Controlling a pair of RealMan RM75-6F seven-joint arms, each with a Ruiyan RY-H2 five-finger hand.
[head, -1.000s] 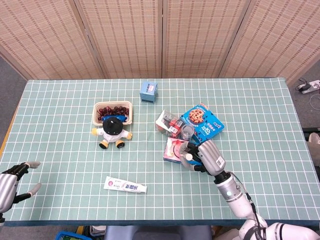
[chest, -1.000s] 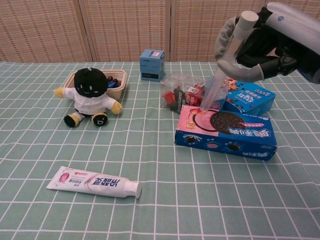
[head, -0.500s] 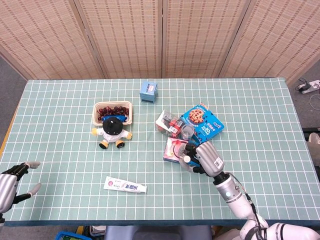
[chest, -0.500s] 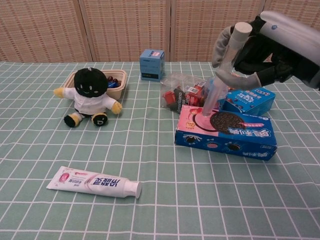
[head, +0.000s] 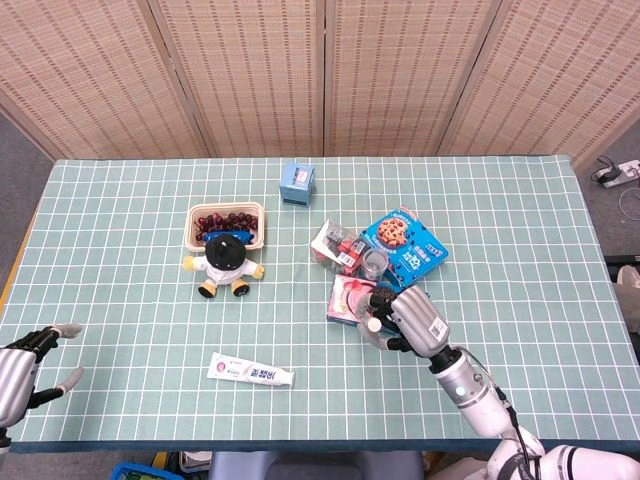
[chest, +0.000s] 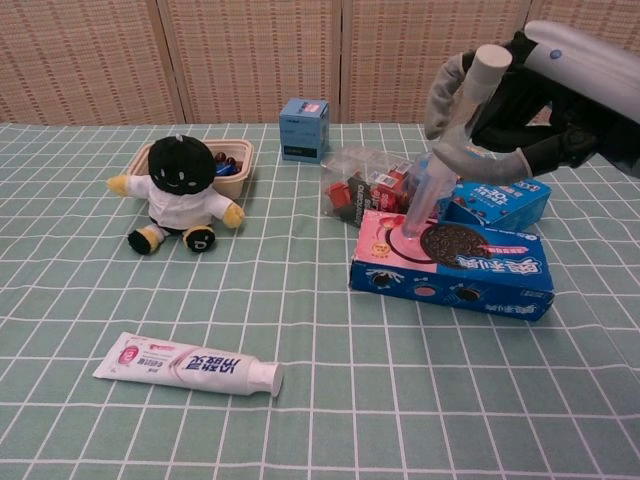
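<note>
Partly hidden cookie box (under right hand)

The cookie box, blue with a pink end and dark sandwich cookies printed on it, is lying flat on the green checked cloth at right of centre in the chest view, long side facing the camera. In the head view the cookie box is showing just below centre, partly covered from its right. A clear cup is standing right behind it.
</note>
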